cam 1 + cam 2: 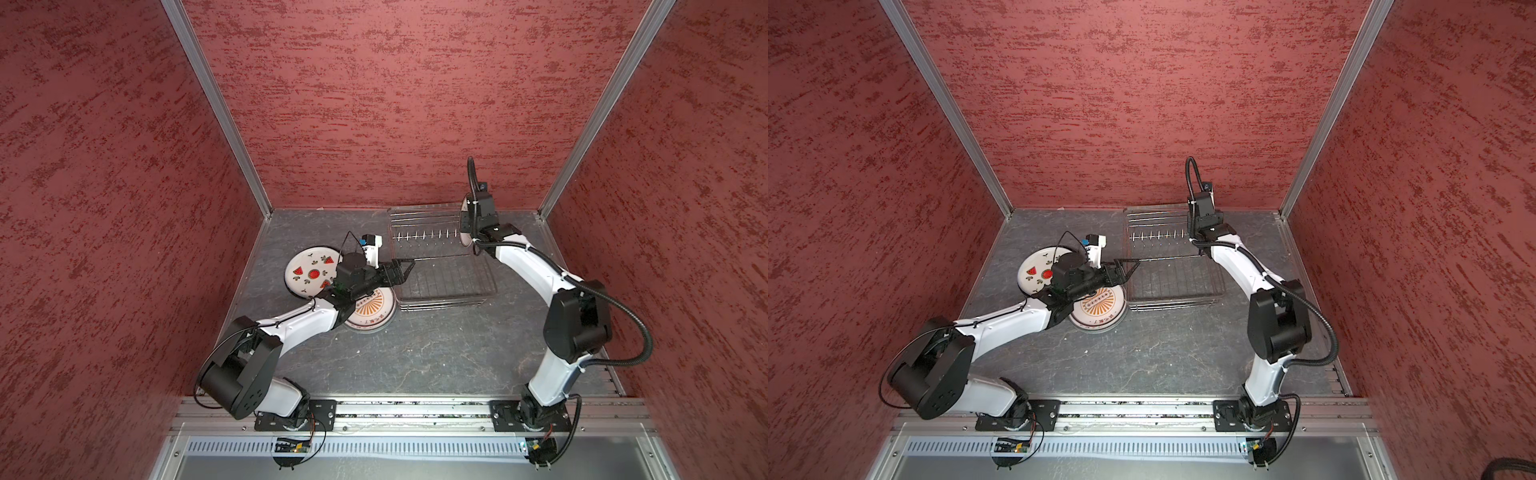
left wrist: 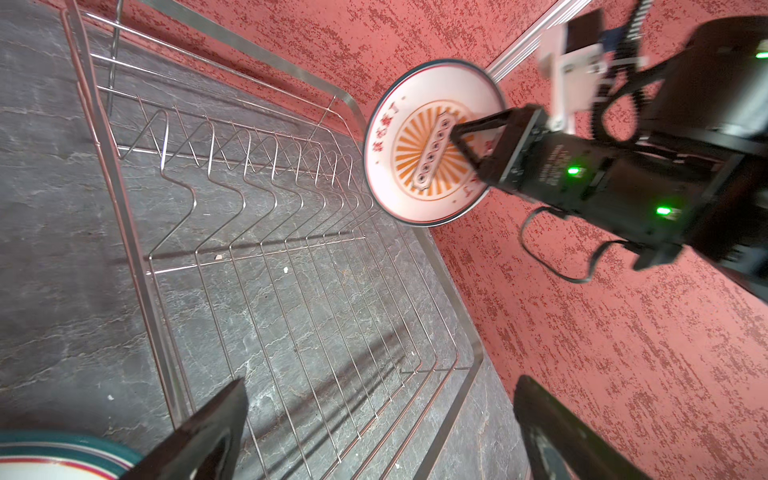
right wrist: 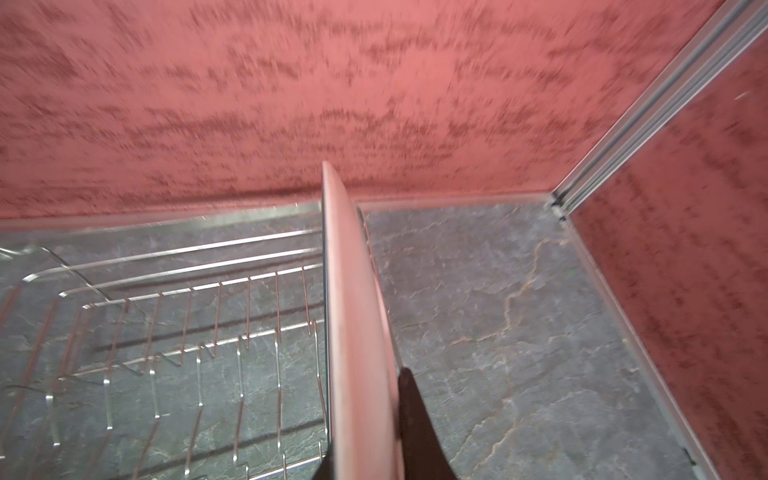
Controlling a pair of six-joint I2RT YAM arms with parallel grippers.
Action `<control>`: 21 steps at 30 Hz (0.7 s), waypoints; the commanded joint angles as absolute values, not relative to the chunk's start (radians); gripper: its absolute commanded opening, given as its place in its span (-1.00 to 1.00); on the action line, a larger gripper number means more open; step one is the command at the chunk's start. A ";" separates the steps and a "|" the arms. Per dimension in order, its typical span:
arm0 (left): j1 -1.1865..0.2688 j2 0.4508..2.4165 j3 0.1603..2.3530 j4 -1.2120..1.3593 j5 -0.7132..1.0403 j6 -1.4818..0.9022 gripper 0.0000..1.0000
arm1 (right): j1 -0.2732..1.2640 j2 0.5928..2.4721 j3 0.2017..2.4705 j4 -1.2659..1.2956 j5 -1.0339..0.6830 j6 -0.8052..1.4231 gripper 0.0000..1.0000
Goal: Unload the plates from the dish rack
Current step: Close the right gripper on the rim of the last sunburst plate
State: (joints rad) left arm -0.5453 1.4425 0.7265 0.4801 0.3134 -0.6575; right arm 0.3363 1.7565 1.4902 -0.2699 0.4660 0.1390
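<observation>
right gripper [image 2: 465,137] clamps round glossy plate [image 2: 424,166] | wire rack [image 1: 440,270] | veined table [image 1: 415,353]

I am viewing the dish rack [image 1: 440,305]: its prong row [image 1: 424,236] and wire floor [image 1: 449,274] are lying open from above. At its right end the held plate [image 1: 463,226], standing on edge in the right gripper [image 2: 459,137], is blocking passage. The watermelon plate [image 1: 309,270] and sunburst plate [image 1: 374,311] are crowding the surface [image 1: 415,361] left of it.
</observation>
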 commanded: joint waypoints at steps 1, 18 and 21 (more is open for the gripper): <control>-0.542 1.425 0.723 0.510 0.316 -0.659 0.99 | 0.373 1.663 1.444 -0.141 0.561 0.098 -0.78; -0.507 1.176 0.526 0.622 0.260 -0.600 0.99 | 0.379 1.326 1.090 0.194 -0.103 0.212 -0.83; -0.436 1.142 0.463 0.760 0.461 -0.638 0.99 | 0.367 1.322 1.062 0.272 -0.283 0.267 -0.83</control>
State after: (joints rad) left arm -0.4801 1.1706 0.5034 0.6281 0.3138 -0.6376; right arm 0.3790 1.3434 1.0718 0.1120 -0.0250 0.2024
